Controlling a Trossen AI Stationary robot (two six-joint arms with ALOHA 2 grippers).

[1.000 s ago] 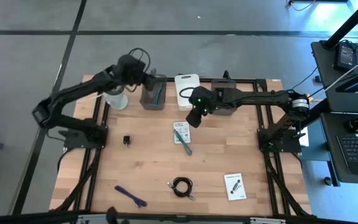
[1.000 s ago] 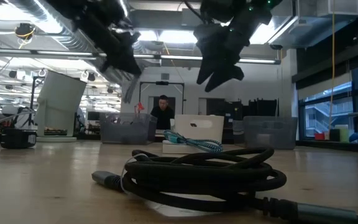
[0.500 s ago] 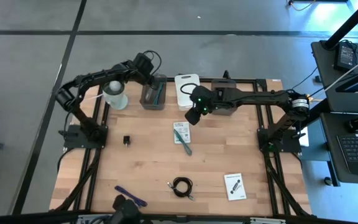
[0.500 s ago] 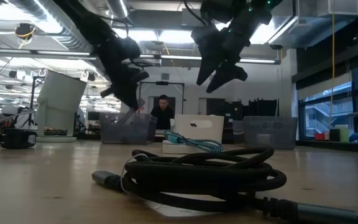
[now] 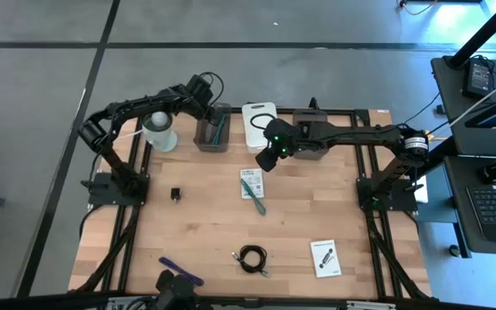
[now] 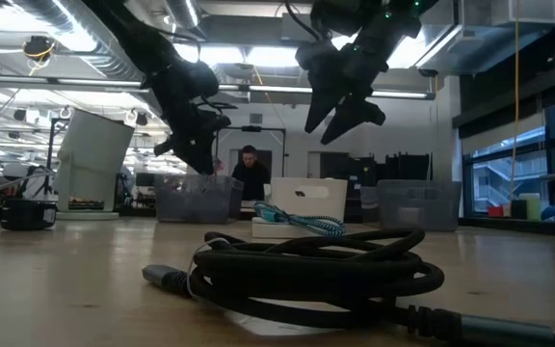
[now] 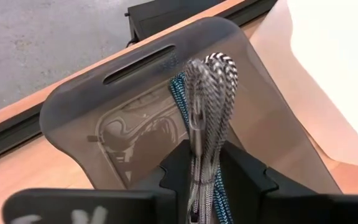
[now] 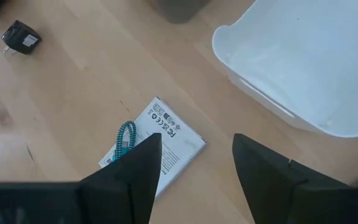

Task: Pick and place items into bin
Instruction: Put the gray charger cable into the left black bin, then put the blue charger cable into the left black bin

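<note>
My left gripper (image 5: 207,109) (image 7: 202,177) hangs over the grey translucent bin (image 5: 213,129) (image 7: 166,118) at the far edge, opening around a bundle of braided cable (image 7: 205,87), grey-white. My right gripper (image 5: 264,161) (image 8: 194,165) is open above a white printed card (image 5: 250,183) (image 8: 166,140) on which a teal braided cable (image 8: 124,138) lies. A black block (image 5: 176,194), a purple stick (image 5: 180,272), a coiled black cable (image 5: 251,257) (image 6: 306,270) and a second card (image 5: 324,257) lie flat on the table. My left gripper is letting go of the looped braided cable between its two fingers (image 7: 174,168), several strands together. The stretch being let go sits right at the fingers, and the loop ends (image 7: 213,65) stick out past them toward the bin's inside. The bundle is lifted clear of the table.
A white bin (image 5: 258,127) (image 8: 303,62) and another grey bin (image 5: 310,129) stand along the far edge, right of the first grey bin. A round tub with a white top (image 5: 159,129) stands left of it. A person (image 6: 251,173) shows in the room behind.
My left arm has swung its elbow toward the far edge, and its gripper has moved down over the grey bin, now opening around the braided cable. Most of that happened in the first half second.
</note>
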